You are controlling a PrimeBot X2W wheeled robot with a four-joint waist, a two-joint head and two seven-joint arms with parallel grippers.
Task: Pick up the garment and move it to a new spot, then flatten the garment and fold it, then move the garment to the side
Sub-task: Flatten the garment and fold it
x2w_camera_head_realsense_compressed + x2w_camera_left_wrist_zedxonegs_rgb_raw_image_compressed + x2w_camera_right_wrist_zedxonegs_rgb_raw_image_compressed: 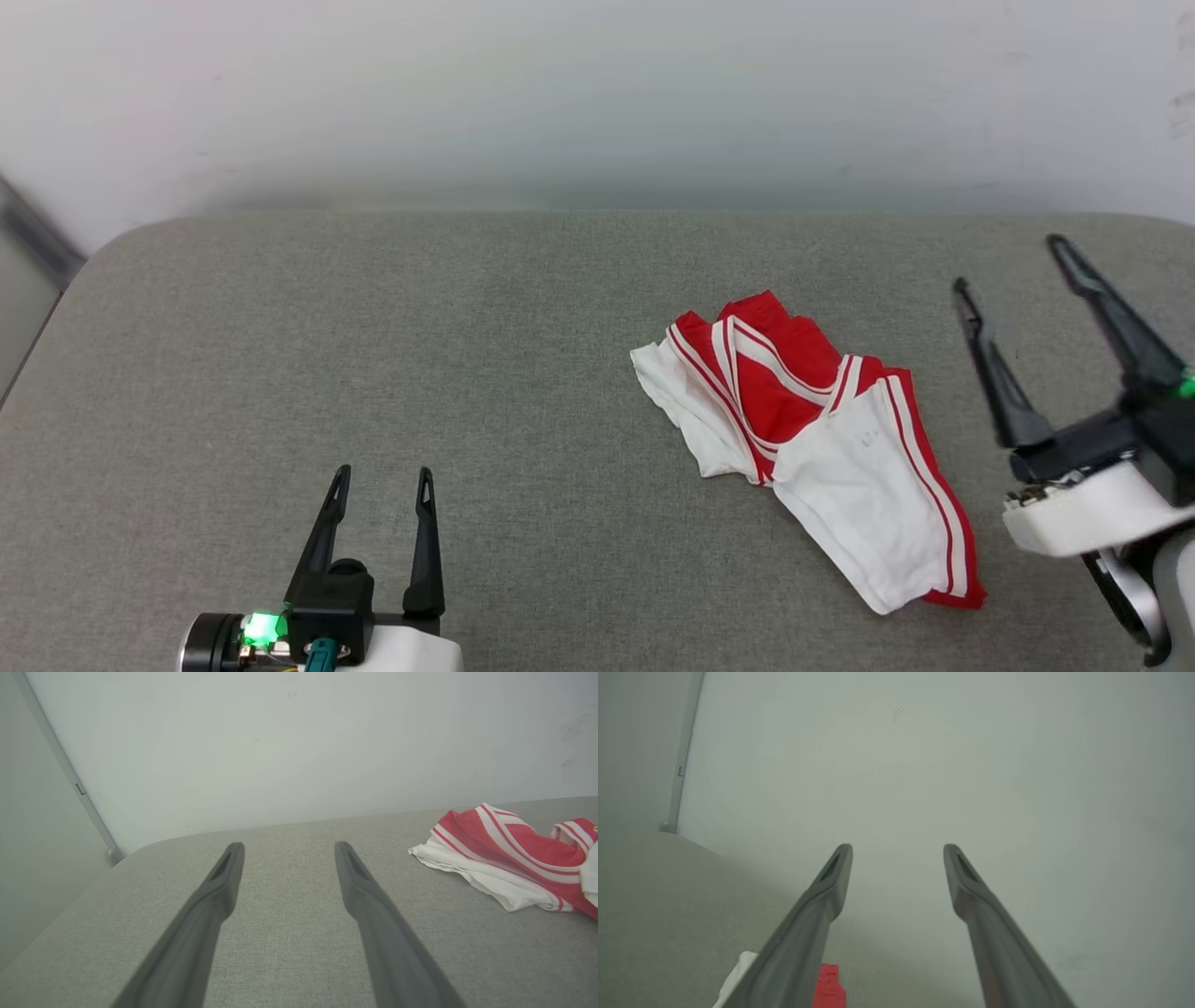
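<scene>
The crumpled red jersey garment with white sleeves (822, 439) lies right on the grey fabric counter (373, 355); left hand (385, 471) and right hand (1008, 261) gape wide, empty; seemingly every step remains

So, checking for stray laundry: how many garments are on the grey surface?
1: the garment lies crumpled right of centre on the grey surface, near the right gripper. Its folds could hide something smaller.

Garment (822, 448) on the surface (373, 355), right of centre, near the right fingers (996, 373)
</scene>
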